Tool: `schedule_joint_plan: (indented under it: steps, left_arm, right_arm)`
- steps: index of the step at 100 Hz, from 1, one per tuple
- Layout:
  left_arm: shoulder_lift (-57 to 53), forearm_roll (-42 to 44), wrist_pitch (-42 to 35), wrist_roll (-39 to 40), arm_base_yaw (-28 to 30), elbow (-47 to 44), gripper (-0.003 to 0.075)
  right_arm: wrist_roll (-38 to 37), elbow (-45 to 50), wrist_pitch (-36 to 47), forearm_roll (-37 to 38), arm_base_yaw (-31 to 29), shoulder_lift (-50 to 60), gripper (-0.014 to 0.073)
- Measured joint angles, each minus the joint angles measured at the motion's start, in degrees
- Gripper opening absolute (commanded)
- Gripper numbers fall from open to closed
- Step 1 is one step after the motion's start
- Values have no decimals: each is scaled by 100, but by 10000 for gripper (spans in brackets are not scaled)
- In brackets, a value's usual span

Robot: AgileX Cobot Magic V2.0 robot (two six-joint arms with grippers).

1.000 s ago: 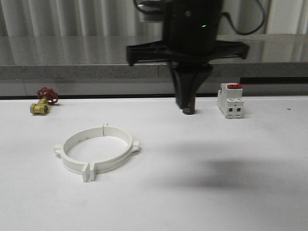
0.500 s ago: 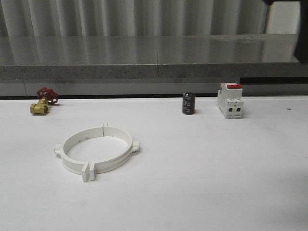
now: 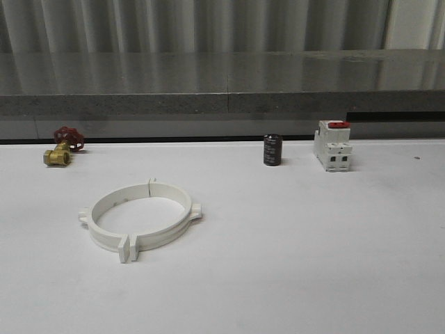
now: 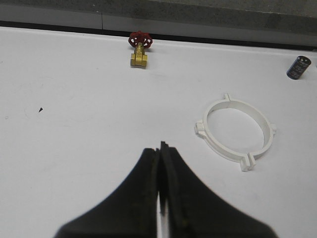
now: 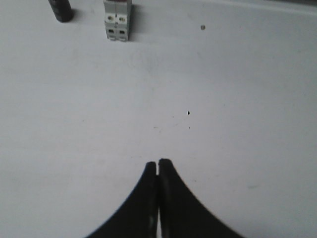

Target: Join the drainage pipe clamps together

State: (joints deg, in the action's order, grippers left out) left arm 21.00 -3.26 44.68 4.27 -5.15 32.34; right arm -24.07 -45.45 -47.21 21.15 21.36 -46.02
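Observation:
The two white drainage pipe clamps lie joined as one wide ring on the white table, left of centre; the same ring shows in the left wrist view. My left gripper is shut with nothing in it, hanging above bare table well clear of the ring. My right gripper is also shut and empty, over bare table some way from the breaker.
A brass valve with a red handwheel sits at the back left. A small dark cylinder and a white red-topped breaker stand at the back right. A grey ledge runs behind the table.
A dark arm that filled the upper middle of the front view a second ago has drawn out of it. The ring and the other objects have not moved.

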Motion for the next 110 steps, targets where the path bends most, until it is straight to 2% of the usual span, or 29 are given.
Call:
schedule_joint_plan:
  steps: [14,37,46,55,81,96,110]
  left_arm:
    - [0,0,0,0,0,0,-21]
    - [0,0,0,0,0,0,-21]
    - [0,0,0,0,0,0,-21]
    - [0,0,0,0,0,0,-21]
    - [0,0,0,0,0,0,-21]
    - [0,0,0,0,0,0,-21]
    - [0,0,0,0,0,0,-21]
  right_arm:
    - [0,452,470,123,0,636,-66]
    - [-161,1276,592,276,-21,1873,-66]
    - [-91,1626,751,237,-225,2188,-66]
    - [309,1983,1239,-92,-609,2420,-66]
    - [2097,3320,3300,-1854,-2054,3066,-66]
    - [2313,3973,4100,-2057,-2398,3588,-66]
    - [2313,4491,4410,-2073,-2447,4158,-66]
